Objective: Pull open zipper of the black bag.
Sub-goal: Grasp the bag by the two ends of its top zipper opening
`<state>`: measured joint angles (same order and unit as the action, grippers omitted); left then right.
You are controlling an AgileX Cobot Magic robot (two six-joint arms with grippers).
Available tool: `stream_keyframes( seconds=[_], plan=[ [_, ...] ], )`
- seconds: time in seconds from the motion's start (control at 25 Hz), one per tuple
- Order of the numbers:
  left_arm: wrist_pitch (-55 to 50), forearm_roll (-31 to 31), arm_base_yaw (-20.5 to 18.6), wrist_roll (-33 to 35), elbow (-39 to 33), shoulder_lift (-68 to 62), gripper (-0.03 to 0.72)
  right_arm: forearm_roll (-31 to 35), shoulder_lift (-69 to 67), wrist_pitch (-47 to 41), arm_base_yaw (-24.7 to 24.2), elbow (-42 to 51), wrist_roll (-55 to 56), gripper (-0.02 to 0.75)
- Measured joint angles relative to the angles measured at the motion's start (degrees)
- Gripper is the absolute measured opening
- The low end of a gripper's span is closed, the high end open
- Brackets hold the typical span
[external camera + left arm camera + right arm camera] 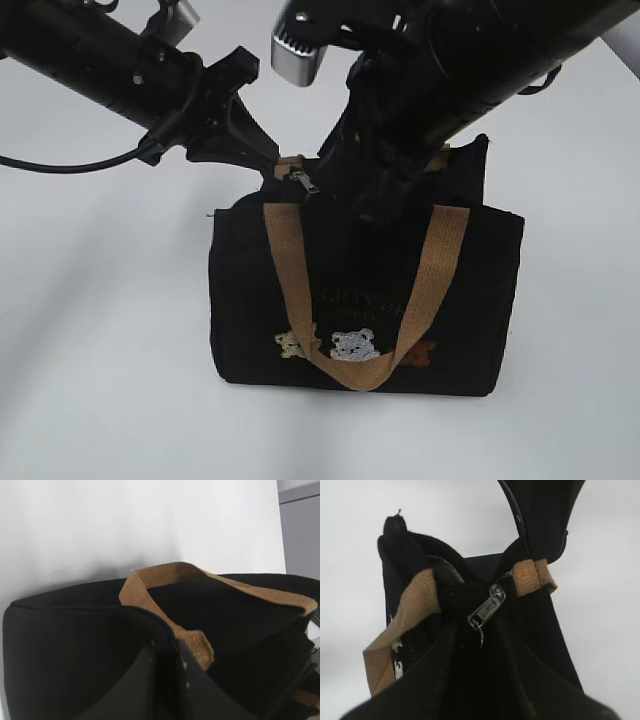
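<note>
The black bag (365, 300) stands upright on the white table, with tan handles and little embroidered bears on its front. Its zipper pull, a silver tab (303, 181), lies at the top left end next to a tan strap loop (291, 162). My left gripper (268, 152) is shut on the bag's top edge at that end; in its wrist view the fingertips (167, 647) pinch black fabric beside the tan strap (195, 642). My right gripper (480, 652) hangs over the bag's top with its jaws apart. The silver tab (487, 611) and its ring lie free just ahead of them.
Bare white table (100, 350) lies all round the bag. The front tan handle (365, 375) droops down over the bag's face. Both black arms crowd the space above the bag. A grey wall (300, 530) shows at the far right of the left wrist view.
</note>
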<state>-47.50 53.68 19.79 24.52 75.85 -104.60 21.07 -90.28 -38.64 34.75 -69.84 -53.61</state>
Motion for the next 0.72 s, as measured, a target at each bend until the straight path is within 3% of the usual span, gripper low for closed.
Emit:
stream_keyframes(
  seconds=[0.24,0.72],
  plan=[
    [0.0,0.0,0.0,0.0,0.0,0.0,0.029,3.3,-0.2,0.2,0.0,0.0,-0.2,0.193],
    [-0.1,-0.1,0.0,0.0,0.0,0.0,0.029,2.8,-2.9,4.3,0.0,0.0,-1.2,0.193]
  ],
)
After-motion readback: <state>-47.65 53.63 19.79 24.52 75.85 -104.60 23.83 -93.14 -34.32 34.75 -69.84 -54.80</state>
